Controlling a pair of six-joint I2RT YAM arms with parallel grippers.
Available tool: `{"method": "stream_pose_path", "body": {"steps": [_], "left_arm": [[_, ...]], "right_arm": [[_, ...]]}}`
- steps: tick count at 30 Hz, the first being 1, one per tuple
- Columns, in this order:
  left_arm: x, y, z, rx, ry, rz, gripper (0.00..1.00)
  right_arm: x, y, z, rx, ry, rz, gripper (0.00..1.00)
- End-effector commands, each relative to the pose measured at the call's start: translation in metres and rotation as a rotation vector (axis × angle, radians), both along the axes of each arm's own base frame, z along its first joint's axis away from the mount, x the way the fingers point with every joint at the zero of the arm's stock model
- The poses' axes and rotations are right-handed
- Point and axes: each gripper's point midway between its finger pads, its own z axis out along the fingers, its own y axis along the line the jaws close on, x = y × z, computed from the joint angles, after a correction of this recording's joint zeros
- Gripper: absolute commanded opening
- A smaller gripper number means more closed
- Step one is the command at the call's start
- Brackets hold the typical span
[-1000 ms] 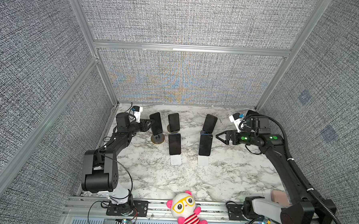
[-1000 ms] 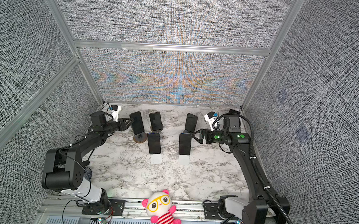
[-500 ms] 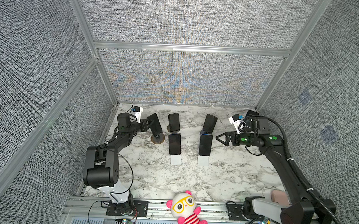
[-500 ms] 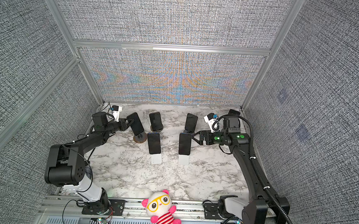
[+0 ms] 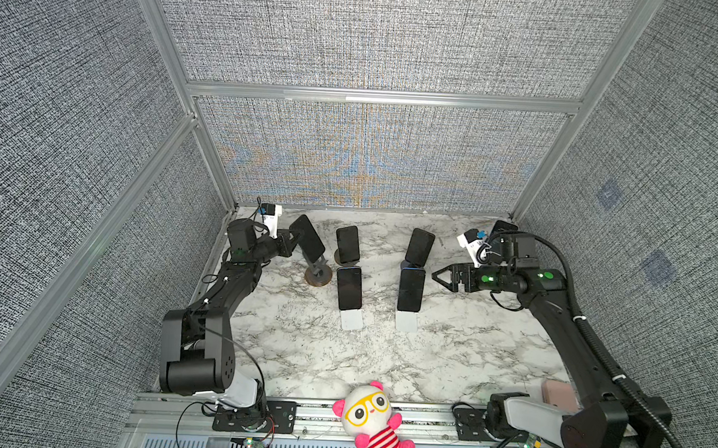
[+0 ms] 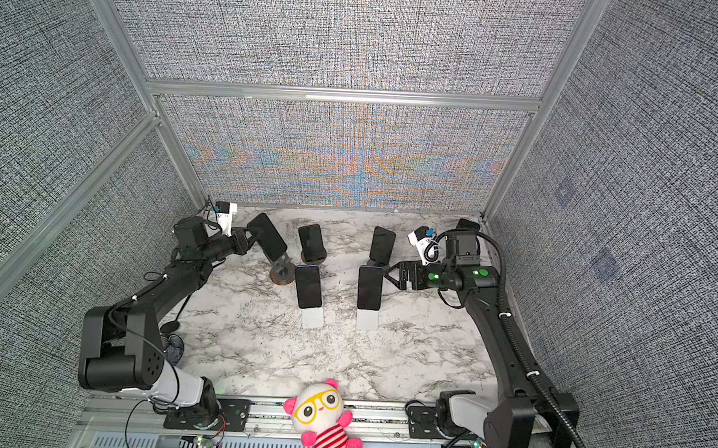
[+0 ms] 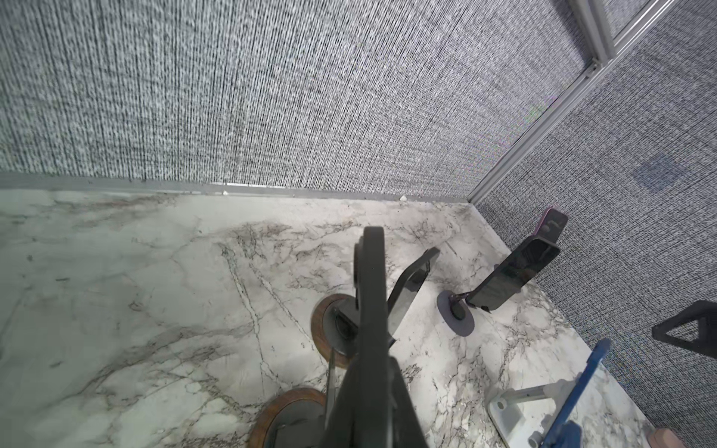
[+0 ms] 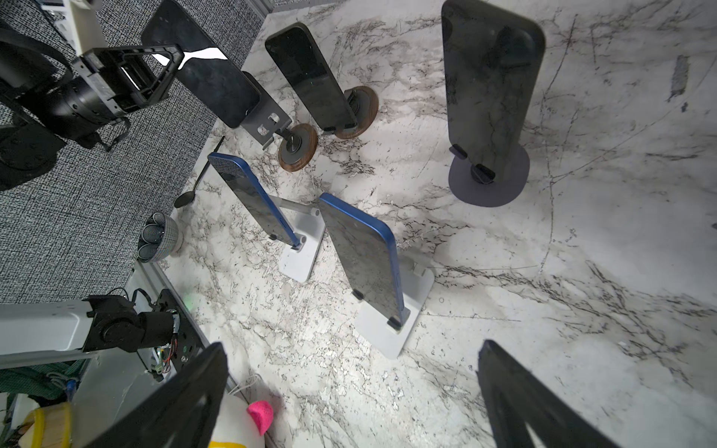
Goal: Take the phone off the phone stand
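Left gripper (image 5: 295, 235) clamps phone (image 5: 310, 241) (tilted), over stand (image 5: 318, 275)

Black phone (image 5: 306, 239) tilted, lower end over its grey stand (image 5: 317, 276).

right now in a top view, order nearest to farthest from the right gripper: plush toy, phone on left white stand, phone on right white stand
From the right gripper, in a top view:
1. phone on the right white stand: just beside it, toward the middle.
2. phone on the left white stand: one stand further left.
3. plush toy: far off, at the front edge.
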Motion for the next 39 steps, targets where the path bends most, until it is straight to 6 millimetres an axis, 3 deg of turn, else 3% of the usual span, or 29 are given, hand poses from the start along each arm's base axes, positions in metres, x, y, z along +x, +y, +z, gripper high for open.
{"method": "stream_pose_path", "body": {"steps": [1, 7, 10, 14, 20, 24, 31, 39], "left_arm": [[-0.008, 0.000, 0.026, 0.006, -0.019, 0.009, 0.00], [-0.049, -0.006, 0.089, 0.023, 0.038, 0.059, 0.00], [-0.071, -0.013, 0.109, -0.004, 0.091, 0.054, 0.00], [-0.096, -0.041, 0.124, -0.065, 0.125, -0.025, 0.00], [-0.109, -0.087, 0.121, -0.105, 0.181, -0.156, 0.00], [-0.106, -0.111, 0.112, -0.108, 0.219, -0.219, 0.00], [-0.097, -0.139, 0.101, -0.114, 0.240, -0.265, 0.00], [-0.091, -0.154, 0.098, -0.141, 0.233, -0.269, 0.00]], "right_arm": [[0.001, -0.004, 0.010, -0.043, -0.041, -0.025, 0.98], [-0.001, 0.005, 0.027, -0.115, -0.103, -0.007, 0.96], [-0.004, 0.027, 0.044, -0.172, -0.185, 0.056, 0.95], [-0.010, 0.066, 0.069, -0.220, -0.296, 0.167, 0.95], [-0.022, 0.123, 0.104, -0.182, -0.434, 0.305, 0.95], [-0.026, 0.152, 0.109, -0.174, -0.452, 0.361, 0.97], [-0.017, 0.181, 0.097, -0.154, -0.346, 0.358, 0.99], [-0.004, 0.196, 0.079, -0.184, -0.259, 0.307, 0.99]]}}
